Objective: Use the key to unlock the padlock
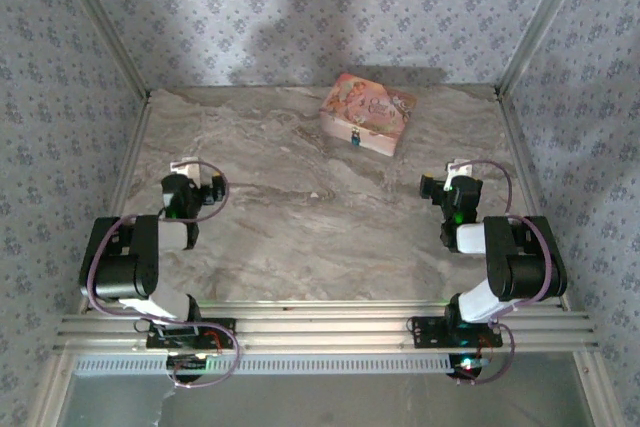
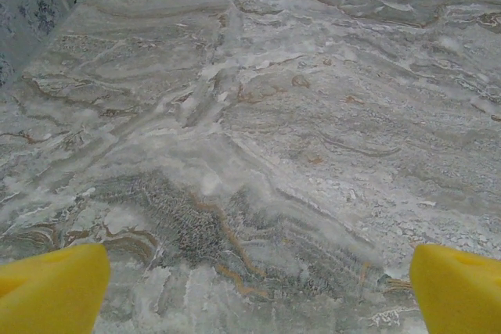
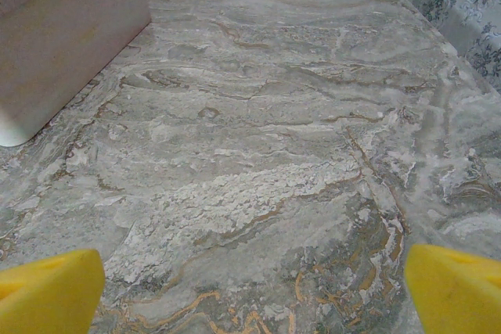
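The padlock (image 1: 354, 137) is a tiny blue dot on the near side of the pink box (image 1: 368, 112), too small to tell more. The box sits far back on the marble table (image 1: 300, 217), a bit right of the middle. The left gripper (image 1: 186, 165) and the right gripper (image 1: 458, 168) are low over the table, well apart from the box. Both have their yellow pads (image 2: 55, 287) spread wide, holding nothing.

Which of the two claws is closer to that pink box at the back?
Right. The right gripper sits in front of the pink box, slightly to its right. The left gripper is much farther off, across the table to its left.
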You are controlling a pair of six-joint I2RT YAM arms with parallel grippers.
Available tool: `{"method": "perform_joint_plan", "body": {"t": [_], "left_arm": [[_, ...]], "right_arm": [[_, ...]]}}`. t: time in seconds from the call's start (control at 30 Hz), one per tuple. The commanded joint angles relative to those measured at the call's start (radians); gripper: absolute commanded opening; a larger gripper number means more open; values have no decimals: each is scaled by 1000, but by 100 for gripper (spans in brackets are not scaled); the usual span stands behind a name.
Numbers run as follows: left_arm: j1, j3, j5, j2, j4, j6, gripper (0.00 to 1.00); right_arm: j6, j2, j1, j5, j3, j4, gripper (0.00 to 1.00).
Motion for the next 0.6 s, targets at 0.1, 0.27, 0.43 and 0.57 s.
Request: {"method": "perform_joint_plan", "body": {"t": [0.1, 0.27, 0.43, 0.57], "left_arm": [[3, 24, 27, -1, -6, -11, 98], [3, 91, 26, -93, -203, -17, 98], [3, 211, 18, -190, -476, -94, 98], [2, 269, 63, -255, -555, -174, 98]], "right_arm": [[-19, -18, -5, -25, 37, -34, 100], [-31, -135, 31, 71, 142, -284, 100], [77, -187, 50, 59, 351, -598, 100], [263, -107, 49, -6, 592, -829, 100]]}}
